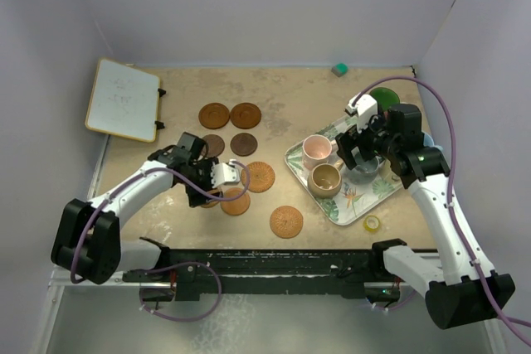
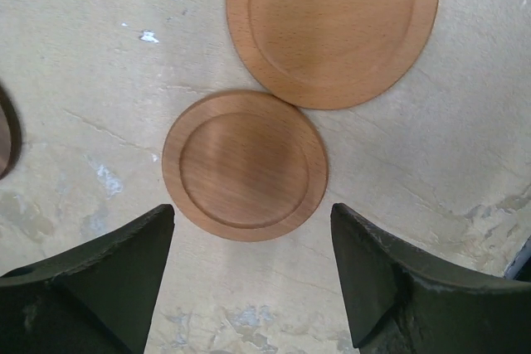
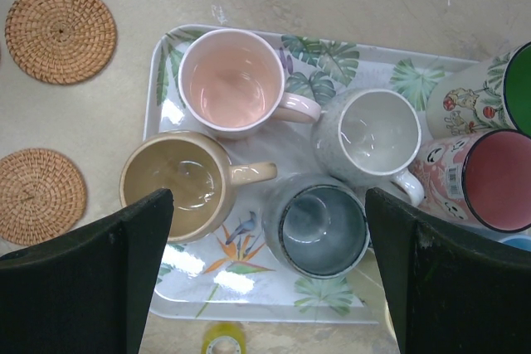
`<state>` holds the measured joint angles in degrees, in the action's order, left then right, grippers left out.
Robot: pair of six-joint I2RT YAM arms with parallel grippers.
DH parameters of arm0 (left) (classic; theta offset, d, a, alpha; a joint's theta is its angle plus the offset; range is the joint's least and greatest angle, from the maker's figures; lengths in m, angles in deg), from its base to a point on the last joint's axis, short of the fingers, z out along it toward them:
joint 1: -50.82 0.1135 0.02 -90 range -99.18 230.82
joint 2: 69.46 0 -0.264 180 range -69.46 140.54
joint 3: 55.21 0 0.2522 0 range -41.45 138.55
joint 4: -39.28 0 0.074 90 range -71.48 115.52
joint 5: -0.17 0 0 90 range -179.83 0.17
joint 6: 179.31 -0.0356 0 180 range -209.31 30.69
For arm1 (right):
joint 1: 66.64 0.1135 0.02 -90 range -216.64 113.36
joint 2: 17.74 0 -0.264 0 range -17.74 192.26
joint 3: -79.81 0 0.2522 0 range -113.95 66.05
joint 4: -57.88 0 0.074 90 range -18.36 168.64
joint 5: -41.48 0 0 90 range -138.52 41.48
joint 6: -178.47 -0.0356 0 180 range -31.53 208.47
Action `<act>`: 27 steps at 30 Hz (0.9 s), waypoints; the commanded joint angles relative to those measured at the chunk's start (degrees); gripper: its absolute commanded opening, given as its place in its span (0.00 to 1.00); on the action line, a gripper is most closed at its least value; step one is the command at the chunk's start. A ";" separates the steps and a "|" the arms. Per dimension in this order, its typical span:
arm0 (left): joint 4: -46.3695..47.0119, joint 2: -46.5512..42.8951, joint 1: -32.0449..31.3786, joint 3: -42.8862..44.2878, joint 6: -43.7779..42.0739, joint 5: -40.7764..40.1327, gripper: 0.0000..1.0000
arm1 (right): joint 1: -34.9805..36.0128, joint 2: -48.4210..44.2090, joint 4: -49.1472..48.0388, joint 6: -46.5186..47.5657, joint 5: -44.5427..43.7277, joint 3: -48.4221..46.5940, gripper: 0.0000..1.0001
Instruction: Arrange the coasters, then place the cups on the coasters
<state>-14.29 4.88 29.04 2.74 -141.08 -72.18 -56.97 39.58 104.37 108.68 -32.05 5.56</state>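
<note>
Several round coasters lie on the tabletop left of the tray, dark ones [image 1: 214, 114] at the back and woven ones [image 1: 286, 221] nearer. My left gripper [image 1: 214, 192] hangs open just above the table. A small wooden coaster [image 2: 244, 165] lies flat just beyond its fingertips, untouched, and another wooden coaster [image 2: 332, 26] rests against its far edge. My right gripper [image 3: 267, 205] is open above the leaf-patterned tray [image 3: 249, 292], its fingers well above the cups. The pink cup [image 3: 230, 80], tan cup [image 3: 176, 184], grey cup [image 3: 369, 134], red cup [image 3: 496, 178] and green cup [image 3: 518, 76] stand on the tray.
A small yellow tape roll [image 1: 372, 223] lies by the tray's near edge. A whiteboard [image 1: 124, 99] sits at the back left and a small green block [image 1: 339, 68] by the back wall. White walls close in the table on three sides.
</note>
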 commanded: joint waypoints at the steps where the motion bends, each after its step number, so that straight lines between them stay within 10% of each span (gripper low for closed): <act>1: -0.89 0.80 -0.63 -0.66 -4.71 1.51 0.74 | -0.36 0.03 -0.81 0.89 1.22 -0.25 1.00; 27: 8.10 10.50 -0.78 1.03 -7.03 -5.43 0.63 | -0.36 -0.62 -0.91 1.22 0.98 -0.15 1.00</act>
<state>-8.96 13.34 26.79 1.99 -147.00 -76.60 -57.01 39.64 104.37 109.20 -32.09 5.56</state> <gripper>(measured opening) 0.646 0.998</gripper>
